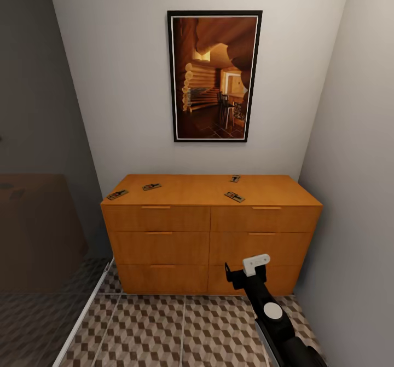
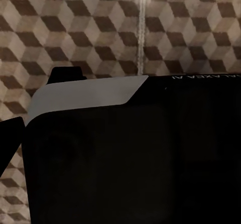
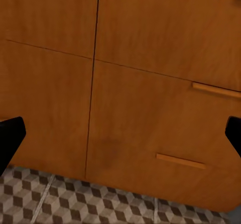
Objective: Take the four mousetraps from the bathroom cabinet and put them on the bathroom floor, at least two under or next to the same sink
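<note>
The right tool [image 1: 236, 275], fingers spread and empty, is hovering low before the cabinet [image 1: 210, 235], the nearest mousetrap [image 1: 234, 196] lying above it near the top's front edge, long axis slanted.

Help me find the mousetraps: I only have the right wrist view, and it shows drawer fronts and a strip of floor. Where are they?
Observer: All four mousetraps lie on top of the cabinet, not in a drawer.
Operator: How are they spread?
Observer: Two are near the left end and two are right of centre. The front right trap lies close to the top's front edge.
Operator: Where is my gripper relative to them?
Observer: The right gripper is low, in front of the lower right-hand drawers, well below the cabinet top.
</note>
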Motion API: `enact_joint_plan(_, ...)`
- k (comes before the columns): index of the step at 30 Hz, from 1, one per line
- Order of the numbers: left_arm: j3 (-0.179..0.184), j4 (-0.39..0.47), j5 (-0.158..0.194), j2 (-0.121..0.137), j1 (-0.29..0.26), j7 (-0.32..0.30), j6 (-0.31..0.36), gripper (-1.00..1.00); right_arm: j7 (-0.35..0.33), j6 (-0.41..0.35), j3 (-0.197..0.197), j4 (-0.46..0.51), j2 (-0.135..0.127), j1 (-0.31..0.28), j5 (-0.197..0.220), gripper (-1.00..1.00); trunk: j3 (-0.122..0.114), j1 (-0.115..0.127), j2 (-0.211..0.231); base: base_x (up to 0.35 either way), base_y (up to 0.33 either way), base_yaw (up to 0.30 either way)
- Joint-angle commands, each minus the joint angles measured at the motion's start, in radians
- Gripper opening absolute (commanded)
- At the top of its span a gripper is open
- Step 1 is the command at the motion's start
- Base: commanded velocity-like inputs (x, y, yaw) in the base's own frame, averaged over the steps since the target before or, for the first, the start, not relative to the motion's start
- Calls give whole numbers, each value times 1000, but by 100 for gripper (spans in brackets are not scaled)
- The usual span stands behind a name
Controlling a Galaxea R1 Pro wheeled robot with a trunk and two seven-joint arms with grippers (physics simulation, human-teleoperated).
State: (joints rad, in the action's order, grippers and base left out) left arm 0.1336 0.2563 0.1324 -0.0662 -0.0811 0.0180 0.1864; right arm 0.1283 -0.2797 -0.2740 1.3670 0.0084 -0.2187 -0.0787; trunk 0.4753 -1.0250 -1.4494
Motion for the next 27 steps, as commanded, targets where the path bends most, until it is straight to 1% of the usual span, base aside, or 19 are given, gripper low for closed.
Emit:
enact_joint_plan(1,8,2,10,1,0,2,5,100,4,-8,-8,1,0,-1,-8,100,1,0,-1,0,0,0)
enact_joint_plan(2,8,2,10,1,0,2,5,100,5,-8,-14,1,0,-1,-9,100,1,0,-1,0,0,0)
enact_joint_plan(3,9,2,10,0,0,2,5,100,5,-8,-34,1,-1,-1,-10,100,1,0,-1,0,0,0)
enact_joint_plan(7,9,1,10,0,0,2,4,100,6,-8,-44,1,-1,-1,-10,100,1,0,-1,0,0,0)
enact_joint_plan(27,9,-6,10,0,0,2,4,100,6,-7,-50,3,-1,-1,-11,100,1,0,-1,0,0,0)
